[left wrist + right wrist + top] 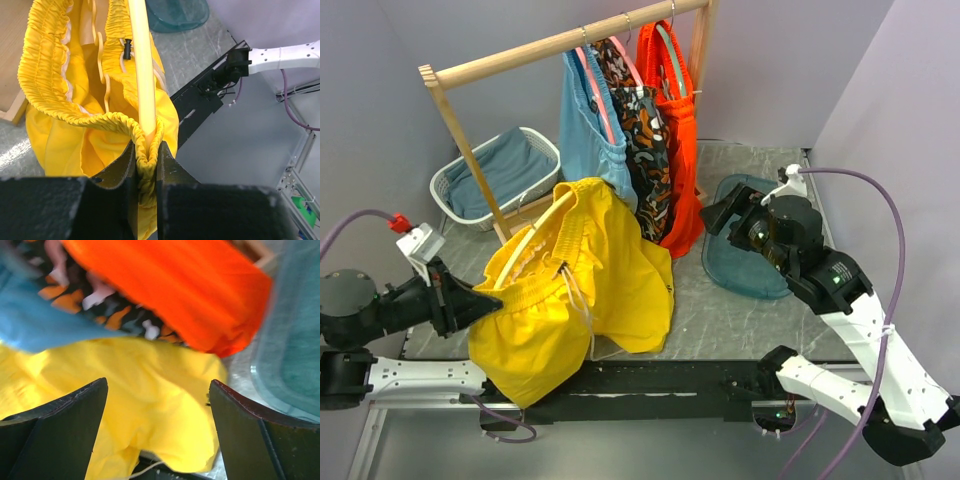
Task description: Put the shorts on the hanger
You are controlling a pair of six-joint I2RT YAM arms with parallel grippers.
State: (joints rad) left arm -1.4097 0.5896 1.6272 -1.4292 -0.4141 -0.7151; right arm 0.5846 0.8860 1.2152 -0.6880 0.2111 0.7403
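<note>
Yellow fabric fills the space in front of the wooden rack (560, 45): the shorts (590, 270) hang bunched there, below its rail, with the pale hanger (139, 65) running inside their gathered waistband. To the rack's front left, the left pincer (147, 170) is clamped tight on the waistband fold by the hanger's end. To the rack's right, the right pincer (157, 405) hovers spread wide and empty over the bench (740, 320), near the orange shorts (675, 130).
</note>
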